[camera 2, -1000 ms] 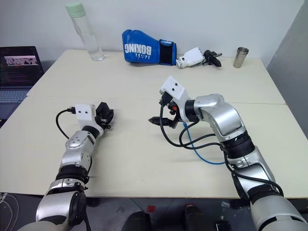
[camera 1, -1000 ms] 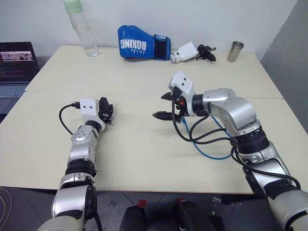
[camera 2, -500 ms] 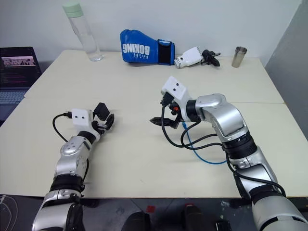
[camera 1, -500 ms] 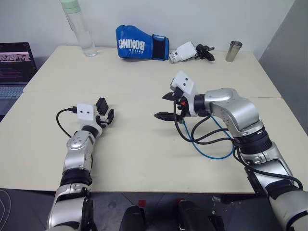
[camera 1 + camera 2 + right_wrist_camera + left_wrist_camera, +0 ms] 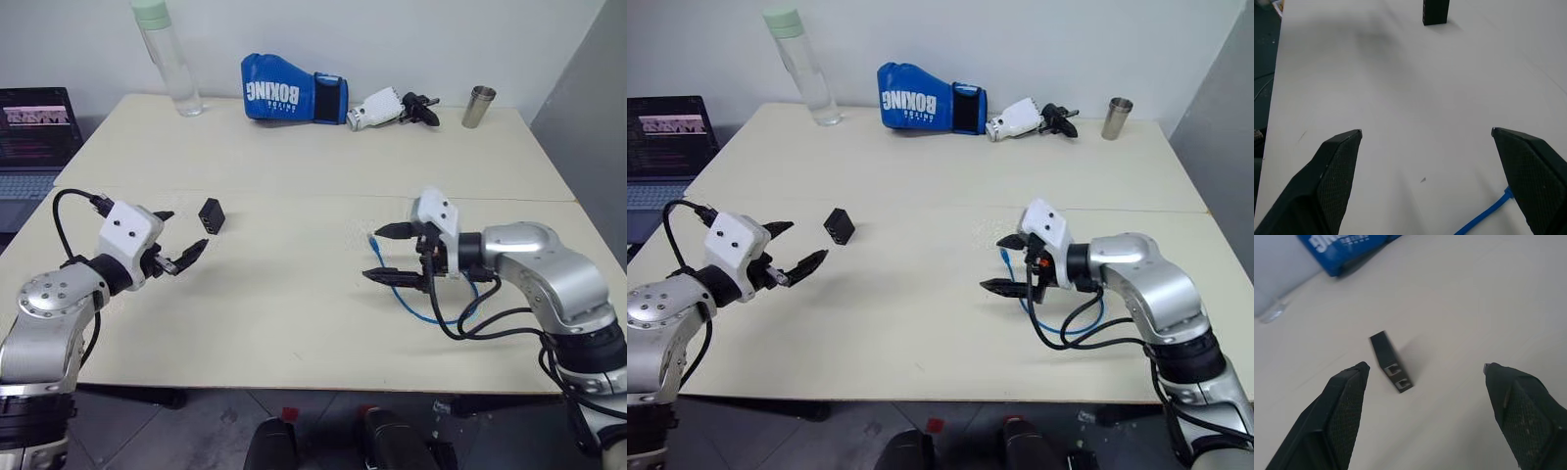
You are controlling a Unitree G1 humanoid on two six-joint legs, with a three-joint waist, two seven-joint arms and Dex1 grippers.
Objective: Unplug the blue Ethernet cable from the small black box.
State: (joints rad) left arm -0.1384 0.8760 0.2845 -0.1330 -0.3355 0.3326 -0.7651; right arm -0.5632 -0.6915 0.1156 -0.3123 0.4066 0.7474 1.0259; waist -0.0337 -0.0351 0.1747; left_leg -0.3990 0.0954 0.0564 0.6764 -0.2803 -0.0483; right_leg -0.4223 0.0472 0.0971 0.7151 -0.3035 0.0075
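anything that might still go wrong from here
Little, since the blue Ethernet cable lies apart from the small black box.
1. The cable loops right under the open right gripper and beside the arm's black cords, so it might snag.
2. The box stands on edge near the open left gripper; a brush might topple it.

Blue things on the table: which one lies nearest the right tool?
The thin bright-blue Ethernet cable, looped on the table under the open right tool. The blue boxing glove lies at the table's far edge.
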